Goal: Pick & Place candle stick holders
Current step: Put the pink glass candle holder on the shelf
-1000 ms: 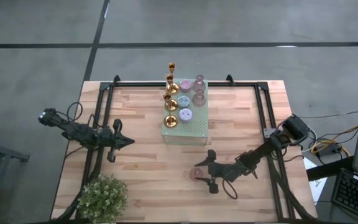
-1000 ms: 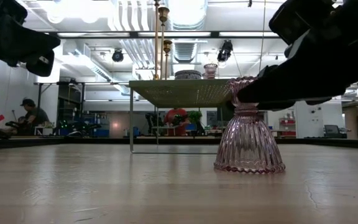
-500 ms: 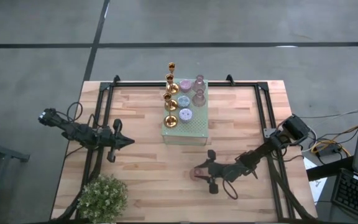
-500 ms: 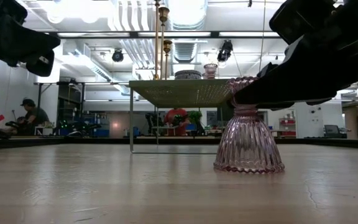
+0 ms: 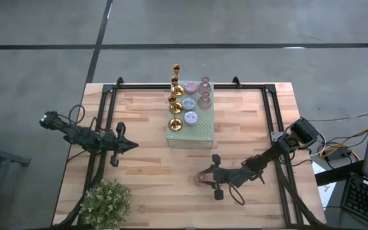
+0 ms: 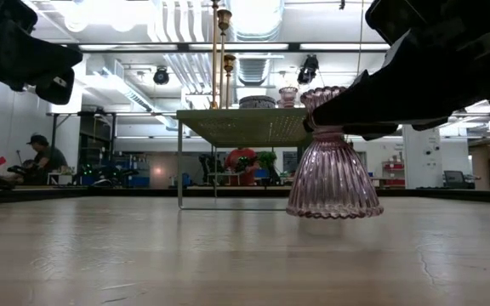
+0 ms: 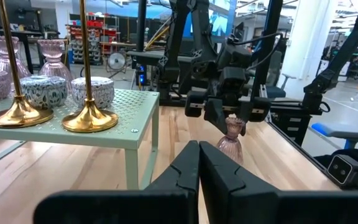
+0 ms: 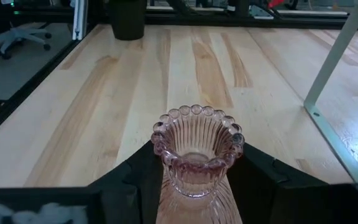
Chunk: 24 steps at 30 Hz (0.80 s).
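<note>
A pink ribbed glass candle holder with a beaded rim is in my right gripper, just above the table near its near right part; it also shows in the right wrist view and the left wrist view. Three gold candlesticks and several small pink, lilac and pale-blue holders stand on their bases on the pale green perforated stand at the far middle. My left gripper is shut and empty, hovering at the table's left. My right gripper pinches the holder's narrow neck, just under the beaded rim, between its two fingers, one on each side. The fingers come level from the table's right side. The holder stands upright in the hold, its flared base lifted a little clear of the table.
A bushy green potted plant stands at the near left corner. The stand's white legs rise beyond the held holder. Bare wood lies between the two grippers. People sit in the room behind.
My right gripper has gone up a little with the pink holder. The holder, which stood with its base on the table, now hangs just clear of it, still upright.
</note>
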{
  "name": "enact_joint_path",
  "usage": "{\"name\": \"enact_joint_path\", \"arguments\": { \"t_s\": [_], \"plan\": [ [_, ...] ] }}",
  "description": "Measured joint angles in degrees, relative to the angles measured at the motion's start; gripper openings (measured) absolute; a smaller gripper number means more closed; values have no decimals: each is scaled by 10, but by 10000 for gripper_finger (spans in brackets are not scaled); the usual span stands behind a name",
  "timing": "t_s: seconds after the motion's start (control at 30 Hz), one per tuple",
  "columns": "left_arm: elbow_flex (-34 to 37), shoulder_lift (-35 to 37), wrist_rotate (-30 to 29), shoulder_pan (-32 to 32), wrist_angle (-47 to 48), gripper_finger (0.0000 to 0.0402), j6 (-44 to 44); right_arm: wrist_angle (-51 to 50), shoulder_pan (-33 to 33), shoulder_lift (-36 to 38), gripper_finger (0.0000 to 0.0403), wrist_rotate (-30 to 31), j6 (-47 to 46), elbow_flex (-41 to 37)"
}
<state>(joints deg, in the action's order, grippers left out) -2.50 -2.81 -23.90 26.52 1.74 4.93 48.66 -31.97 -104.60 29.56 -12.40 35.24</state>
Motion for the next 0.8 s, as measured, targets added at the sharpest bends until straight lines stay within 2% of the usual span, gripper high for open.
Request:
{"name": "enact_joint_path", "arguments": {
  "t_s": [0.2,0.43,0.53,0.8],
  "plan": [
    [0,0,0,0,0,12,0,0,0,7,132,0,4,0],
    [0,0,0,0,0,12,0,-3,0,34,144,-6,5,0],
    [0,0,0,0,0,12,0,-11,0,61,142,-20,7,-1],
    [0,0,0,0,0,12,0,-142,2,184,141,-26,6,-2]
  ]
}}
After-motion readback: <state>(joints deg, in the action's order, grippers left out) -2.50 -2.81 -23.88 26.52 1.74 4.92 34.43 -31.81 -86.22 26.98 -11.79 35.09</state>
